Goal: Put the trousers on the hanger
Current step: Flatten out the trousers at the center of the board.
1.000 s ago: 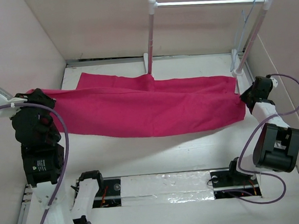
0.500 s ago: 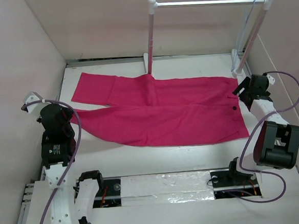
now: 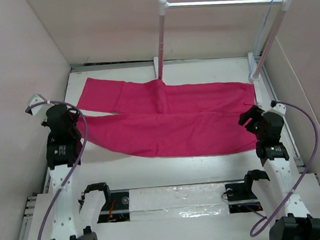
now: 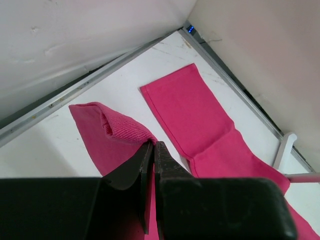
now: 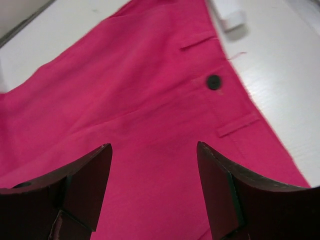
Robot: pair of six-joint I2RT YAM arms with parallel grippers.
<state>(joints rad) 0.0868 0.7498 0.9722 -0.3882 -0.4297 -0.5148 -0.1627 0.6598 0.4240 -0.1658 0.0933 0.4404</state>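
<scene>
The trousers [image 3: 171,119] lie mostly flat across the tabletop [image 3: 169,169], waistband right, legs left. The hanger [image 3: 261,26] hangs on the far-right rack [image 3: 223,2]. The left fingers [image 4: 145,162] pinch the near leg's hem; the right fingers [image 5: 95,170] stand open over the waistband. Best to lower them onto the waistband edge, close firmly, then lift both ends level.

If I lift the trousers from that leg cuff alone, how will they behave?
Likely floppy: the trousers lie mostly flat, and the cuff pinched by the left gripper folds over. Probably light, thin cloth, so it should drag and sag rather than rise whole. The right gripper stands open over the waistband, so that end would trail unsupported.
</scene>
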